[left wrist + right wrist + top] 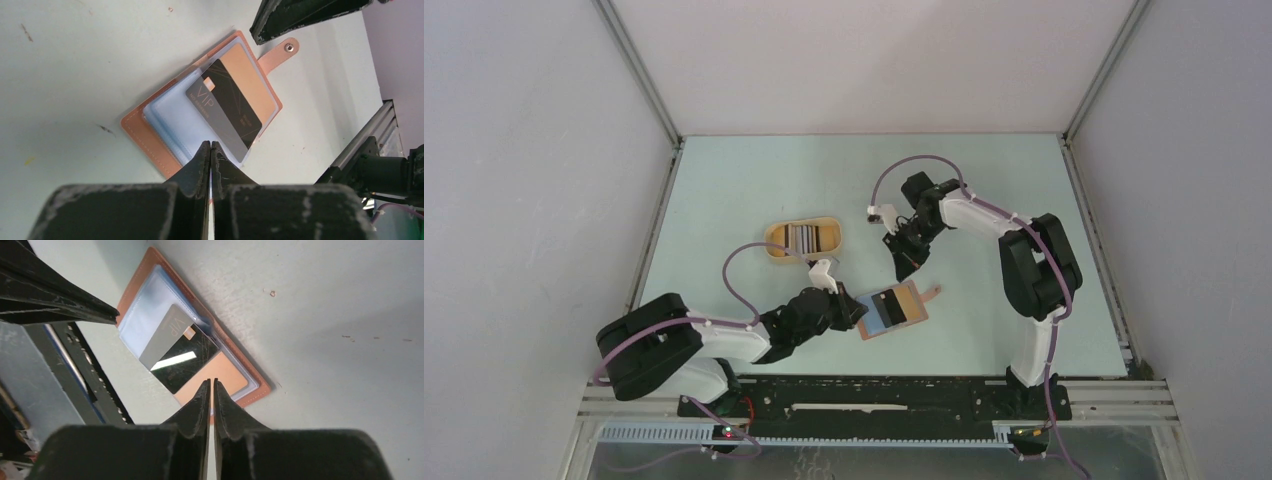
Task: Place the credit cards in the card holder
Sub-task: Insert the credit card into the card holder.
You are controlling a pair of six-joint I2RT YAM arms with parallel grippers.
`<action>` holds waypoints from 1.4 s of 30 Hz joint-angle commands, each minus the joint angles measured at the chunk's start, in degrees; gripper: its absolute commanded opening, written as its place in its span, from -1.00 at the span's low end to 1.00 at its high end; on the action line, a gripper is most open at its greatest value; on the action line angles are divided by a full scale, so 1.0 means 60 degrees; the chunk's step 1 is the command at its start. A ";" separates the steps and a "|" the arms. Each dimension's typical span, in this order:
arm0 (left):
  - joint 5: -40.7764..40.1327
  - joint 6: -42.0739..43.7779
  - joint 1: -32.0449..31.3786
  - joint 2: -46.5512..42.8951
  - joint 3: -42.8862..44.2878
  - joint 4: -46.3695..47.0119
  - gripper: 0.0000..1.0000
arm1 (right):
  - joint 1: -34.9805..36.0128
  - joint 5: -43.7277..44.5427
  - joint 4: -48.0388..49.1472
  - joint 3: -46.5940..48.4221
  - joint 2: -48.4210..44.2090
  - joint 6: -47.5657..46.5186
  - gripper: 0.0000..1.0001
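The card holder (905, 301) lies open on the table, reddish-brown outside with blue-grey sleeves, its snap tab (285, 50) pointing away from the left arm. A black VIP credit card (226, 106) lies slantwise across its open face; it also shows in the right wrist view (181, 356). Whether its end is tucked into a sleeve I cannot tell. My left gripper (856, 313) is shut and empty at the holder's (172, 122) near-left edge. My right gripper (905, 264) is shut and empty just above the holder's (145, 315) far edge. More credit cards (804, 238) lie in a tray.
A yellow oval tray (774, 251) holding the other cards sits on the table to the far left of the holder. Grey walls enclose the table on three sides. A black rail (874, 395) runs along the near edge.
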 commanded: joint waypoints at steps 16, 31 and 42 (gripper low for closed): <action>0.0311 -0.0439 -0.0063 0.0125 -0.0103 -0.0393 -0.84 | 0.1070 0.1547 -0.0331 -0.0399 0.0629 -0.0574 -0.85; 0.0765 -0.0297 -0.0063 0.0578 0.0189 -0.0380 -0.77 | 0.1289 0.0791 -0.0476 -0.0256 0.0858 -0.0490 -0.85; 0.0800 -0.0245 -0.0063 0.0624 0.0205 -0.0380 -0.81 | 0.1245 0.0158 -0.0688 -0.0100 0.1157 -0.0497 -0.85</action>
